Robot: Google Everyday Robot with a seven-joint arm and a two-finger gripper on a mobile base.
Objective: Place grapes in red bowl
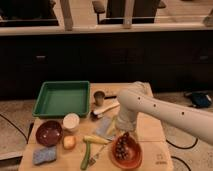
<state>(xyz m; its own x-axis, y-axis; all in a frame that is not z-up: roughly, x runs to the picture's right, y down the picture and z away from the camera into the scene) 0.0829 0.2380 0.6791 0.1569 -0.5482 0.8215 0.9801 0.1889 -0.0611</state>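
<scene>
The grapes (pixel 121 146), a dark knobbly bunch, lie inside the orange-red bowl (pixel 134 157) at the front right of the wooden table. My gripper (pixel 121 133) hangs at the end of the white arm (pixel 150 107), directly above the grapes and close to their top. The arm's wrist hides where the gripper meets the bunch. The darker maroon bowl (pixel 48 132) stands empty at the front left.
A green tray (pixel 62 97) sits at the back left, with a metal cup (pixel 99 96) beside it. A white cup (pixel 71 121), a blue sponge (pixel 44 155), a small orange fruit (pixel 69 142), a green vegetable (pixel 86 156), a fork (pixel 99 154) and a grey packet (pixel 105 127) lie left of the red bowl.
</scene>
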